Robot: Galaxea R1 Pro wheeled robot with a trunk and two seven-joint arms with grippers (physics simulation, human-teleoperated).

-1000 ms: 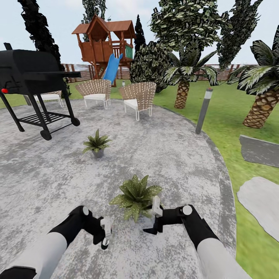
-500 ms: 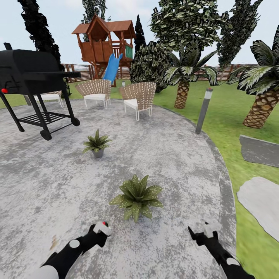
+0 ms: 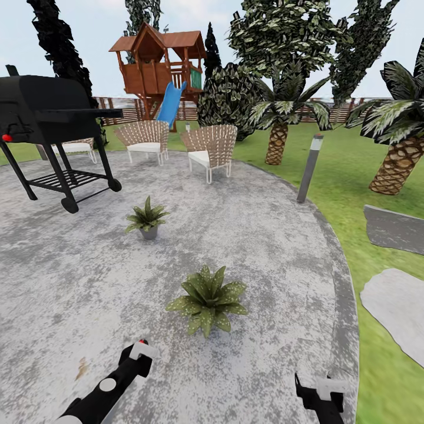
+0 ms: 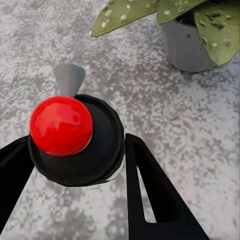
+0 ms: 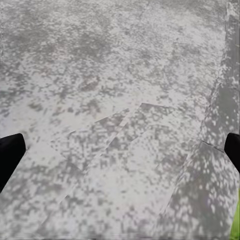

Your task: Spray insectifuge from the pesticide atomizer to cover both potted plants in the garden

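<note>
Left pincer (image 4: 75, 165) is clamped on the slim dark spray bottle with the red cap and whitish trigger, the pesticide atomizer (image 4: 75, 140); black fingers (image 4: 150, 195) flank its body on both sides. In the head view the same pincer (image 3: 136, 356) sits low with the atomizer (image 3: 141, 350) in it. Right pincer (image 3: 321, 391) is spread wide with nothing between the tips, over grey mottled paving (image 5: 120, 100).

Near potted plant, a broad-leaf green rosette in a grey pot (image 3: 206, 299), is ahead of the left pincer and near it; leaves show white specks (image 4: 165, 9), probably insectifuge. Far potted plant (image 3: 146, 218) is well beyond.

Risks:
- Nozzle direction can't be read from here; misaim wets paving.
- Far plant likely out of reach, so spraying from here would leave it uncovered.
</note>
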